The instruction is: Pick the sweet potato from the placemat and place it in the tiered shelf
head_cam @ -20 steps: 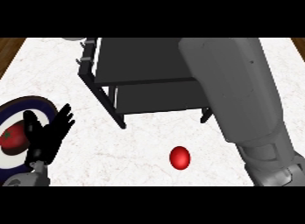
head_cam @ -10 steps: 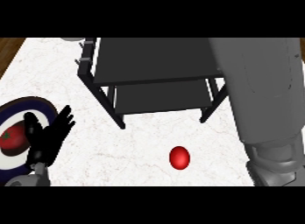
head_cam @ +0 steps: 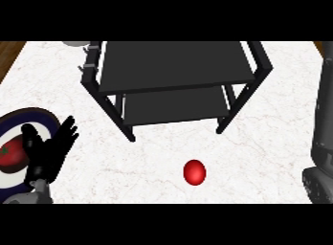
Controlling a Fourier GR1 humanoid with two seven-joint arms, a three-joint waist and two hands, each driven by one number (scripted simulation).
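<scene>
The left hand (head_cam: pixel 50 152) rested at the lower left of the head view, fingers straight and spread, holding nothing, its fingertips overlapping the rim of a round placemat (head_cam: pixel 0 131) banded in dark blue and white. On the mat's white centre lay a red, rounded piece with a small green top (head_cam: pixel 8 154), looking more like a tomato than a sweet potato; it sat just beside the hand, partly behind the thumb. Of the right arm (head_cam: pixel 330 143) only the grey forearm showed along the right edge; the right hand itself was out of view.

The black tiered shelf (head_cam: pixel 173 76) stood at the far middle of the white marble desk (head_cam: pixel 268 143), with both its tiers bare. A small red ball-like object (head_cam: pixel 194 171) lay on the desk in front of the shelf, well apart from the mat.

The piece on the mat would likely be light, smooth-skinned and prone to roll. It seemed best taken across its widest part, fingers on one side and thumb opposite, from above, and kept level on the way to a tier.
</scene>
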